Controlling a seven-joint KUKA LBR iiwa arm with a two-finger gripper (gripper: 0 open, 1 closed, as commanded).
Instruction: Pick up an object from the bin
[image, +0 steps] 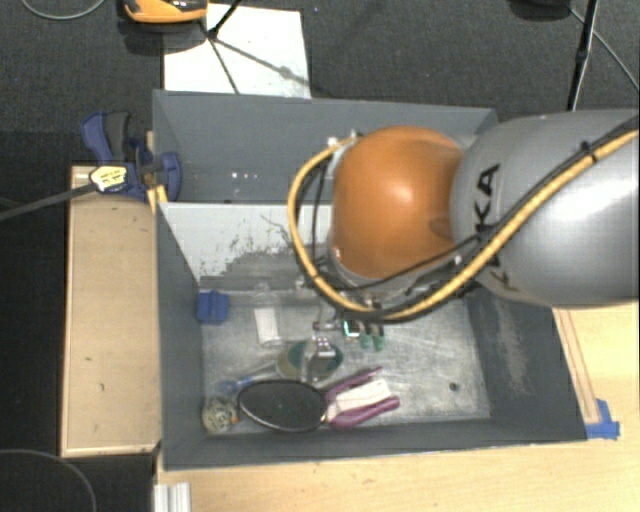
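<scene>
Few items cluster low-centre in the bin (440, 350), so the claw (325, 348) hangs over a greenish round piece (297, 354) there, probably lining up; grip state cannot be told.

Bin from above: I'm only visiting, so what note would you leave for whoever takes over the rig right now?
Gripper: low over the middle of the bin, above a green round thing. I cannot tell whether it grips anything.
Things: blue block to the left, white piece beside the gripper, black oval and purple tool along the near wall.
Done: the arm is down in the bin.
Left: grasp one thing and lift it out. Nothing is visibly raised yet.
</scene>
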